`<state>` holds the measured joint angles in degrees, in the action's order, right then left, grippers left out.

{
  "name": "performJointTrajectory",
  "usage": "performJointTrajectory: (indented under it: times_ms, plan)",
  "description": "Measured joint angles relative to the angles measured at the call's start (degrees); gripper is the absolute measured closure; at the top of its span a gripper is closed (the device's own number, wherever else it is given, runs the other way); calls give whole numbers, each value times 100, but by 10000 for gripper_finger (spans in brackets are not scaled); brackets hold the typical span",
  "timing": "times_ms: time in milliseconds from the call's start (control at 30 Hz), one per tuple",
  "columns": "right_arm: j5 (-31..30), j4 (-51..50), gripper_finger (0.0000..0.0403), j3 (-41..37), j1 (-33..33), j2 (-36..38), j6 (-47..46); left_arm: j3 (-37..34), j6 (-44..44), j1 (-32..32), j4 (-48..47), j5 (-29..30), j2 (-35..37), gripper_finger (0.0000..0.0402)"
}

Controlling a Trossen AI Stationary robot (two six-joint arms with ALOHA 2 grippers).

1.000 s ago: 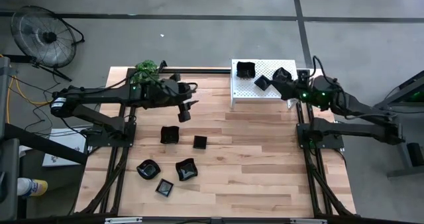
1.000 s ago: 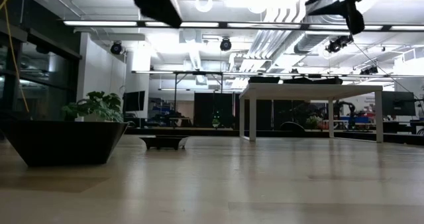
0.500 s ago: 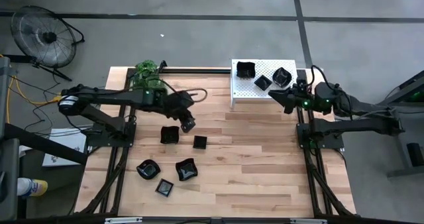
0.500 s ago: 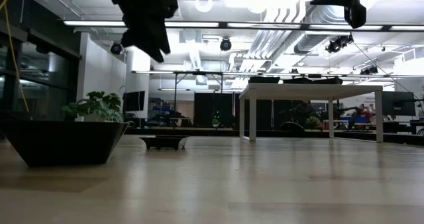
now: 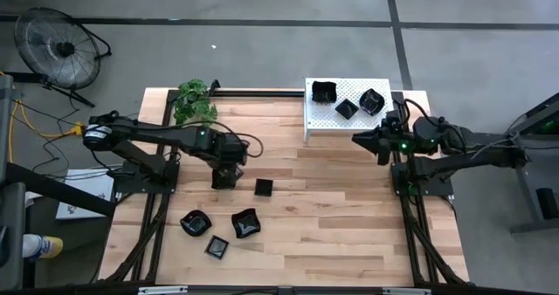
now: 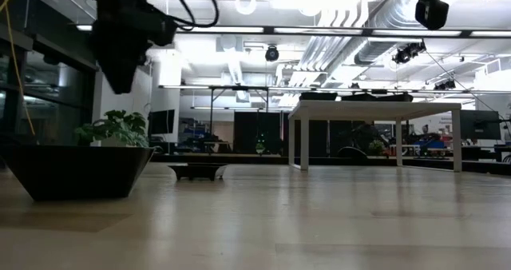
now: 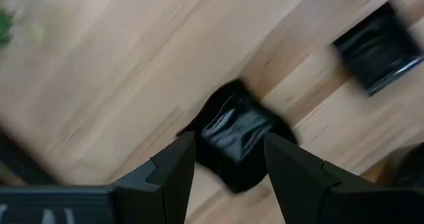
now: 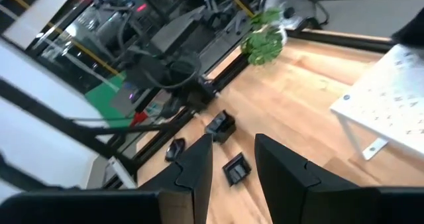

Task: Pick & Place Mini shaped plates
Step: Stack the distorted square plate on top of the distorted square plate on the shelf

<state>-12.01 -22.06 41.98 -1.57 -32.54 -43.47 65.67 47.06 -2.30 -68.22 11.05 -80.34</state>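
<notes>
Directly under left claw [image 7: 228, 168], square plate [image 7: 237, 143] cornerwise

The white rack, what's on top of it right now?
Three black plates sit on the white rack: one at its far left corner, one in the middle, one to the right. Nothing covers them. The space under the rack is hidden from above.

Bright overhead lighting (wrist views blurred).
</notes>
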Motion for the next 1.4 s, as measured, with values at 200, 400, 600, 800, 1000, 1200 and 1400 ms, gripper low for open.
performJointTrajectory:
  times_ms: [200, 400, 600, 800, 1000, 1200, 1400]
  plan:
    - [-99, 2, 295, 0, -515, -58, -11, -223, 388, -88, -242, -72, 135, 225]
    - [-575, -2, 295, 0, -1080, -142, -150, -802, 918, -86, 127, -636, 373, 225]
    - [-1051, 0, 295, 0, -1522, -264, -259, -1204, 1686, -86, 298, -789, 522, 225]
    - [-1308, 2, 295, 0, -1866, -352, -349, -1587, 2089, -86, 499, -939, 527, 225]
    - [-1633, 4, 295, 0, -2133, -379, -408, -2066, 2338, -73, 1346, -1057, 527, 225]
    - [-1768, 4, 295, 0, -2270, -384, -408, -2353, 2519, -73, 1726, -1041, 529, 225]
    - [-1775, 4, 295, 0, -2299, -386, -438, -2405, 2574, -73, 1744, -969, 529, 225]
